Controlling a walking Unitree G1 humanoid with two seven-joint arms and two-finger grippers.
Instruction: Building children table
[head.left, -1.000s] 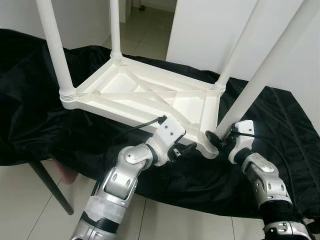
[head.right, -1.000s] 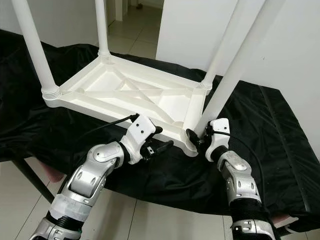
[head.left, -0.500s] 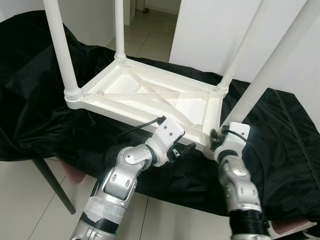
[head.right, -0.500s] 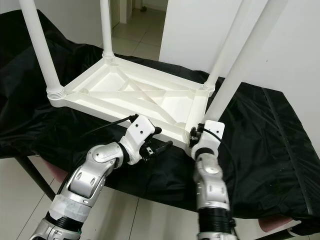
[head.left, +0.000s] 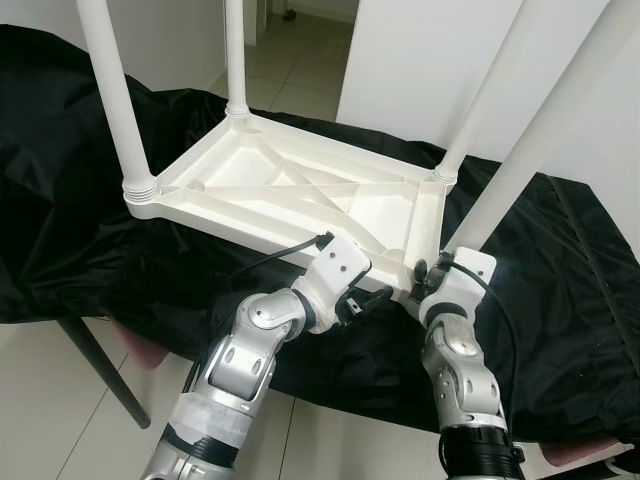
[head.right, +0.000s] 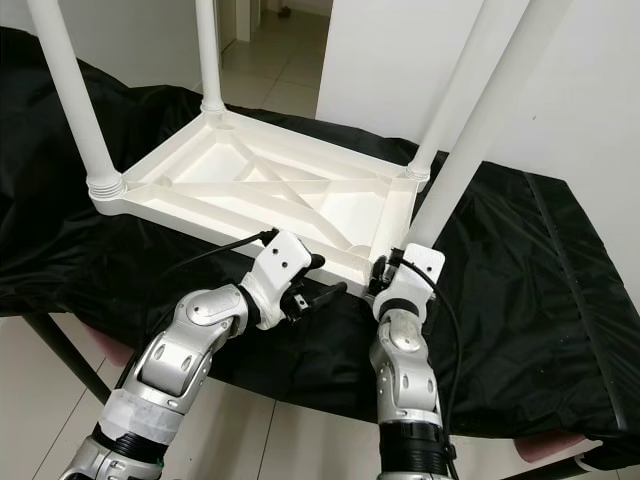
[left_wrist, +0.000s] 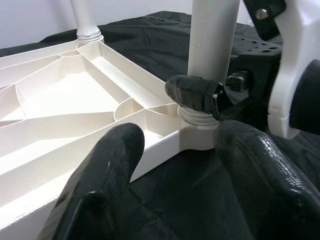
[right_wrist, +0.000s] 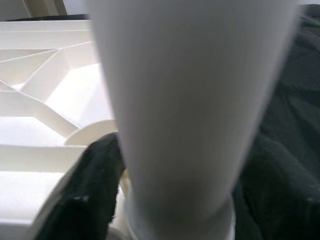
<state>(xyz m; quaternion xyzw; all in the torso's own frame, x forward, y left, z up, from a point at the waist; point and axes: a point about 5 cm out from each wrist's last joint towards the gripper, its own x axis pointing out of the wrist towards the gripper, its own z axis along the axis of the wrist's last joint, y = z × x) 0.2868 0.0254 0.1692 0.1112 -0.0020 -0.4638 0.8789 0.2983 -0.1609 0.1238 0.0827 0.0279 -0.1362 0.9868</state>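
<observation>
A: Where is the upturned table top (head.left: 300, 190)?
B: Centre, on the black cloth (head.left: 560, 270).
A: The jaws?
B: Right gripper (head.left: 432, 283) clasps the leg (head.left: 520, 150) base at 5 o'clock; left gripper (head.left: 372, 297) spread, empty, beside it

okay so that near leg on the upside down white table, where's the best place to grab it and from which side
Low on the near leg, just above its threaded collar at the tabletop corner. It is a smooth round post standing upright, so fingers closing across it from the robot's side fit well. The right end effector already clamps it there; the left end effector waits open beside the rim.
</observation>
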